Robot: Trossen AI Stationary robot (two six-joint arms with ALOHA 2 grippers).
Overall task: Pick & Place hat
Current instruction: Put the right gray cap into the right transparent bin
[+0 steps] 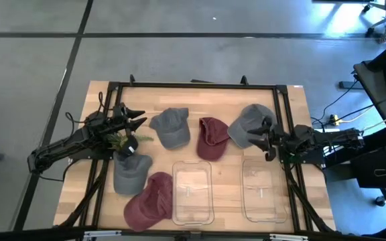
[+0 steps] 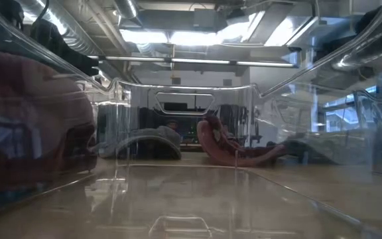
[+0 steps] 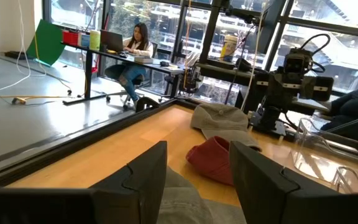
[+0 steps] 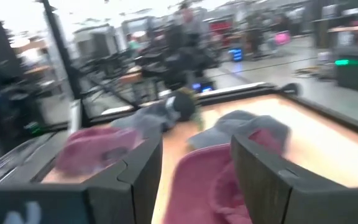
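Several caps lie flat on the wooden table. In the high view a grey cap [image 1: 169, 127] sits beside a maroon cap [image 1: 211, 138], and another grey cap [image 1: 248, 122] lies to their right. A third grey cap [image 1: 131, 172] and a second maroon cap [image 1: 149, 201] lie nearer. My left gripper [image 1: 138, 118] hovers open just left of the middle grey cap [image 3: 182, 199]. My right gripper [image 1: 265, 139] is open at the right grey cap's near edge and points toward the maroon cap [image 4: 204, 180]. The right wrist view is blurred.
Two clear plastic bins [image 1: 193, 191] [image 1: 260, 192] stand near the table's near edge, and the low view looks through them. A small green sprig [image 1: 119, 140] lies under my left arm. A black frame [image 1: 193, 85] borders the table. A person [image 3: 135, 43] sits at a desk far behind.
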